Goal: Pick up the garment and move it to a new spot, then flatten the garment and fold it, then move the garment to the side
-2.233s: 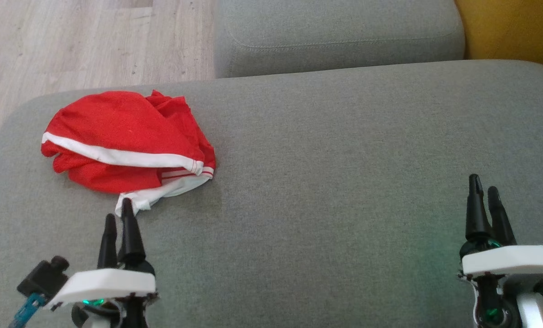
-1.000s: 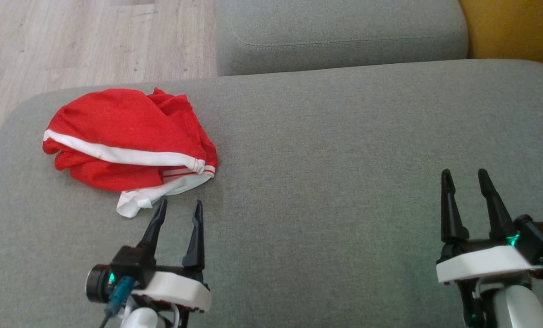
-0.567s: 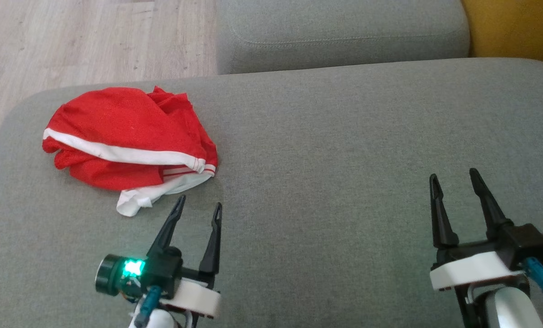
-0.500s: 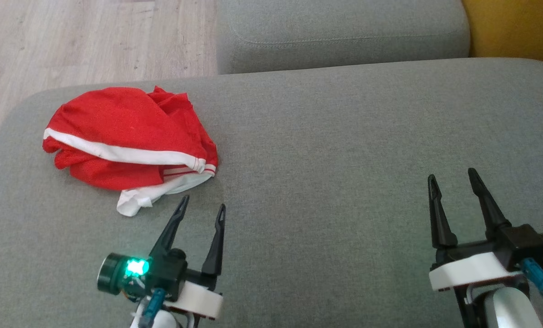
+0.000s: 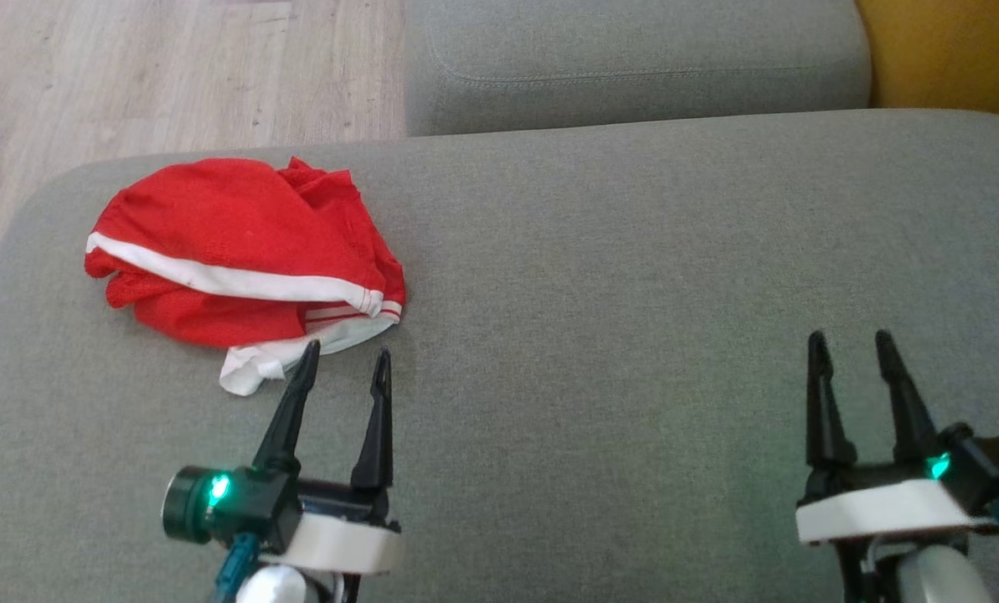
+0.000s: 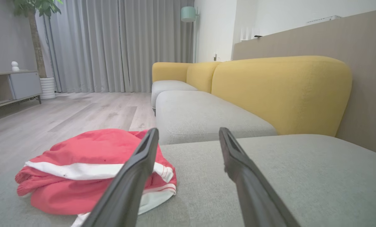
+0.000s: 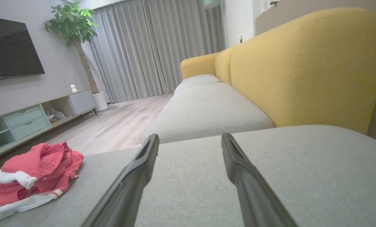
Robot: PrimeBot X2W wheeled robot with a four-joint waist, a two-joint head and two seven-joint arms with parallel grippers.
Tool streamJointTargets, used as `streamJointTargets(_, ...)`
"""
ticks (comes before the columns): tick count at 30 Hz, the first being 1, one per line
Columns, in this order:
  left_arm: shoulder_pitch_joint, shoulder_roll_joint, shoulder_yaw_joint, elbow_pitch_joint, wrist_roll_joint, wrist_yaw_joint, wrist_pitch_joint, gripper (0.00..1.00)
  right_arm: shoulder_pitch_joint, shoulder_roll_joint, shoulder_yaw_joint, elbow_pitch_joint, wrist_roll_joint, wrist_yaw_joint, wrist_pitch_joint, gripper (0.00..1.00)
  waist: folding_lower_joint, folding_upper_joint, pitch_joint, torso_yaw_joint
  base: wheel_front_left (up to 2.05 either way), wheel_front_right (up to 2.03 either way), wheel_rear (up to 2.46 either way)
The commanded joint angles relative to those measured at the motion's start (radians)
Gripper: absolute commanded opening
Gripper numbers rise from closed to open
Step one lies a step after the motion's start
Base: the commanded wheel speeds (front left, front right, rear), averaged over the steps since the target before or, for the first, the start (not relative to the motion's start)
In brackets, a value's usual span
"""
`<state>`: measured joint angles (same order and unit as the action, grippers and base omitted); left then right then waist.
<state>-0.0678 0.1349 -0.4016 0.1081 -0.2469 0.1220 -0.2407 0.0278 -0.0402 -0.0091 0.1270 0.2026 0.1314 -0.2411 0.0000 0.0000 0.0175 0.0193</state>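
Both left pincer (image 5: 347, 349) and right pincer (image 5: 849, 335) hover spread, empty, the left just beside the crumpled garment (image 5: 231, 243) lying left on the sofa cushion (image 5: 633, 293); soft, light, so I'd pinch its white hem (image 5: 256, 370).

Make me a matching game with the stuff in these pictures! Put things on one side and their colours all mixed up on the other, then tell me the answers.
Things:
1. garment
2. sofa seat
3. sofa back
4. floor

Colours:
A. yellow
B. pale wood
C. red with white stripes
D. grey

Right pairs: 1-C, 2-D, 3-A, 4-B.
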Motion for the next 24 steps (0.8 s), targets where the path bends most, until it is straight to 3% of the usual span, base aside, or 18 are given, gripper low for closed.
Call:
streamJointTargets(1,-0.022,-0.004,0.038,-0.024,0.027,-0.014,-0.019,1.0,-0.015,-0.01,0.033,-0.019,-0.006,-0.001,-0.018,1.0,0.0,0.0,0.0,0.0,0.0,0.0,0.0)
streamJointTargets(9,-0.012,-0.044,0.087,0.06,0.033,-0.09,-0.021,1.0,-0.028,-0.01,0.055,0.047,0.067,-0.001,-0.021,1.0,0.0,0.0,-0.002,-0.002,0.0,0.0,0.0)
streamJointTargets(24,-0.006,-0.073,0.131,0.083,0.084,-0.131,-0.021,1.0,-0.027,-0.01,0.062,0.039,0.069,-0.001,-0.021,1.0,0.0,0.0,-0.015,0.014,0.0,0.0,0.0)
